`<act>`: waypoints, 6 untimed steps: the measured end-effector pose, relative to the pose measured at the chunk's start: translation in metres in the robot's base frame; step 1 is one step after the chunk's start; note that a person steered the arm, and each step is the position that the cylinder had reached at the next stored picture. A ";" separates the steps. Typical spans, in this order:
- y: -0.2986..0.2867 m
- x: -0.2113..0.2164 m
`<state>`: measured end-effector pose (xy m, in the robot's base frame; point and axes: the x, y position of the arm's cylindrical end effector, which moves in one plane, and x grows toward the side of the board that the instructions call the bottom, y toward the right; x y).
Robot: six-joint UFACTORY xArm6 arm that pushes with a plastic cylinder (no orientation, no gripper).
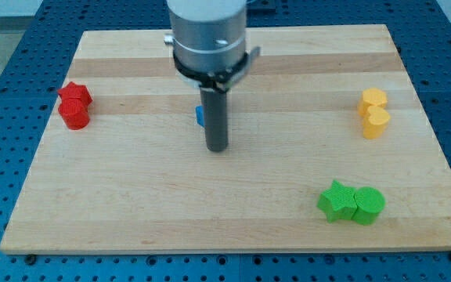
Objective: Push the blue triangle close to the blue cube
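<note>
Tip [217, 148] down on the board [131, 211], nothing gripped, near a half-hidden blue block [200, 116] behind it on its left; next, likely shoving it to its blue partner, unseen.

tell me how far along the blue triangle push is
Done: nothing I can confirm. Only one sliver of a blue block shows, peeking out at the view's left of my rod; its shape is hidden, and no second blue piece is visible.
In hand: my tip rests just below and right of that sliver.
Left: whether triangle and cube are together cannot be told from this view. The red, yellow and green pairs sit far off.
</note>
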<state>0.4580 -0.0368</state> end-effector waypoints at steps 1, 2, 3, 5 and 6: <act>-0.013 -0.050; -0.016 -0.098; -0.010 -0.102; -0.014 -0.102; -0.014 -0.146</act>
